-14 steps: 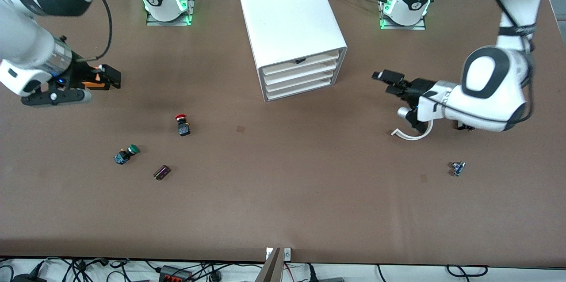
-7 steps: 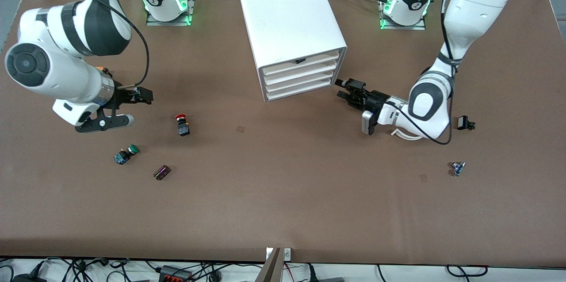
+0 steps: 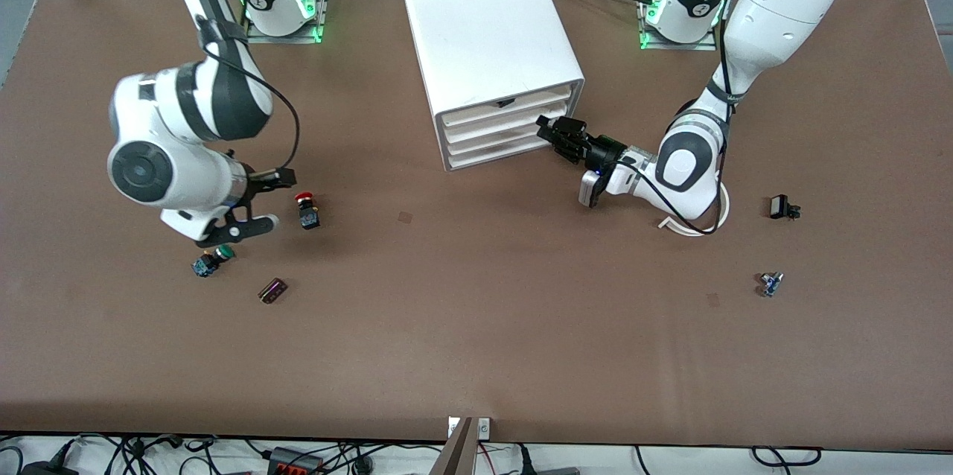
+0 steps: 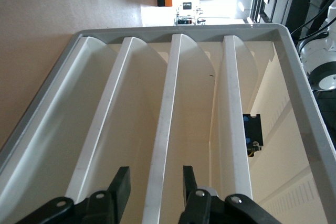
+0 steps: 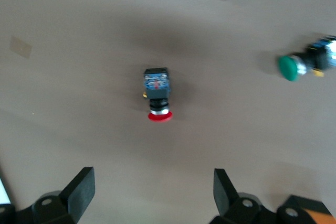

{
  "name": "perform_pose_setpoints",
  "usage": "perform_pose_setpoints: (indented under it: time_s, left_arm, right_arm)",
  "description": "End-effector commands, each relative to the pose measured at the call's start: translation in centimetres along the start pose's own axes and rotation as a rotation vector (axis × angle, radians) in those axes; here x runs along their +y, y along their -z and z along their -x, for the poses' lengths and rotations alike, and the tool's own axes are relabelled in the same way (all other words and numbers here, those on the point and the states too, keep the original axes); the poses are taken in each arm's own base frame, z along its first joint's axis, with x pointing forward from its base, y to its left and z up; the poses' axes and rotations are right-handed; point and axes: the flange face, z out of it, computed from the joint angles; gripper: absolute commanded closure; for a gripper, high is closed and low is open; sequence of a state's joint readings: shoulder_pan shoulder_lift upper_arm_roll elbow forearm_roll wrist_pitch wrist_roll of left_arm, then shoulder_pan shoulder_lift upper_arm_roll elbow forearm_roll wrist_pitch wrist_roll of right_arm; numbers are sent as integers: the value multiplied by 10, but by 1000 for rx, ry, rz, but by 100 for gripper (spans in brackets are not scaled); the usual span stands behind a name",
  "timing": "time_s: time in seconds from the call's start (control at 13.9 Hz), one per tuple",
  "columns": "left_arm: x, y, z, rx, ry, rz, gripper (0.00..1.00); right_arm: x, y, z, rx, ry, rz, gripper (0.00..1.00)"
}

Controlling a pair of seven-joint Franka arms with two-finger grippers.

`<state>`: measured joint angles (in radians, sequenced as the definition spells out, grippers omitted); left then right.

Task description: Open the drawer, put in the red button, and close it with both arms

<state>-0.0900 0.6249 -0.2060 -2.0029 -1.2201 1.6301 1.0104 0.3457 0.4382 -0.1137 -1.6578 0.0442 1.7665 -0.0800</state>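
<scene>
The white cabinet (image 3: 488, 28) stands at mid-table with all four drawers closed. The second drawer (image 3: 500, 123) is flush with the others. A small black block with blue spots sits in the cabinet's top slot. My left gripper (image 3: 554, 132) is at the cabinet's front corner toward the left arm's end. In the left wrist view it (image 4: 156, 178) is open, with its jaws on either side of one white drawer edge. The red button (image 3: 306, 207) lies on the table. My right gripper (image 3: 284, 179) hovers well above and beside it, open and empty (image 5: 153, 179). The button (image 5: 157, 95) lies ahead of the jaws.
A green-capped button (image 3: 213, 257) and a small dark box (image 3: 272, 290) lie nearer the front camera than the red button. Toward the left arm's end lie a white curved strip (image 3: 692, 228), a black part (image 3: 782, 207) and a small blue part (image 3: 770, 283).
The left gripper has moved in from the open table to the cabinet's drawer fronts. The right arm has swung in and come down toward the red button. Nothing on the table has moved.
</scene>
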Motion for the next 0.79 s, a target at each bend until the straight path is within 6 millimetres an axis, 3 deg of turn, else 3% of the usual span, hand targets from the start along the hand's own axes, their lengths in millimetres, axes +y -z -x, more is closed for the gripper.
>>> perform_pose_setpoints:
  time_s: [0.0, 0.29, 0.43, 0.58, 0.72]
  left_arm:
    - [-3, -14, 7, 17, -14, 49, 66]
    - [-8, -29, 13, 8, -1, 77, 75]
    - [-9, -28, 14, 7, -2, 86, 88]
    - [-7, -23, 10, 16, -8, 84, 95]
    - [-3, 0, -2, 49, -10, 77, 96]
  right_arm:
    - [-26, -30, -17, -41, 66, 7, 0]
    - [-17, -71, -34, -46, 52, 12, 0]
    - [-17, -81, -39, -41, 52, 17, 0]
    - [-14, -100, -47, -35, 47, 21, 0]
    - [-12, -120, -53, -35, 44, 25, 0]
